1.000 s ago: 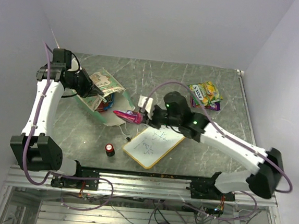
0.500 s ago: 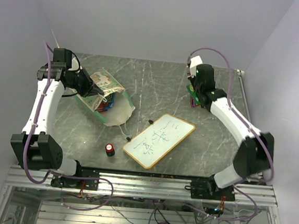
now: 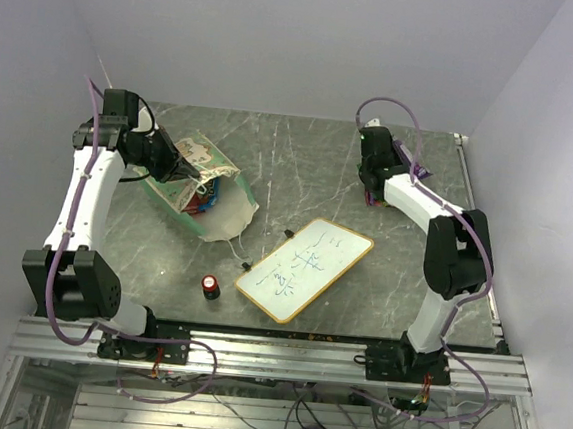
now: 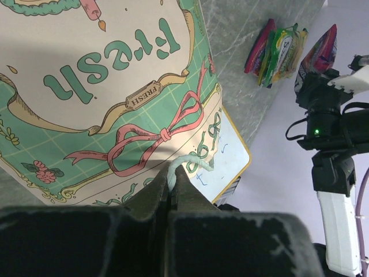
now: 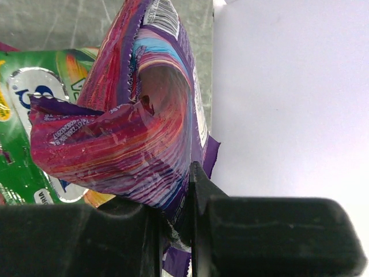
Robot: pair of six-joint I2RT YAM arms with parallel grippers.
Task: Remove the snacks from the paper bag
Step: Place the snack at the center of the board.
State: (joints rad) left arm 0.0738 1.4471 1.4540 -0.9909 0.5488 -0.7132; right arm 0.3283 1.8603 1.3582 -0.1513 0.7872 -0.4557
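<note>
The green paper bag point(image 3: 192, 171) lies on its side at the left, cream mouth facing the middle of the table. My left gripper point(image 3: 182, 168) is shut on its string handle point(image 4: 183, 160) and holds the mouth up. Colourful snacks point(image 3: 198, 200) show inside the bag. At the far right, my right gripper point(image 3: 373, 180) is shut on a purple-pink striped packet point(image 5: 132, 133), just over a pile of snacks point(image 4: 277, 46). A green packet point(image 5: 23, 109) of that pile lies beneath. In the top view the arm hides most of the pile.
A wood-framed whiteboard point(image 3: 304, 269) lies tilted at the front middle. A small red-capped black cylinder point(image 3: 210, 286) stands to its left. The right wall and the table's right edge point(image 3: 469, 190) are close to the right arm.
The right arm has swung from the bag's mouth to the far right, carrying the purple-pink packet to the pile. The left arm and the bag have stayed put.
</note>
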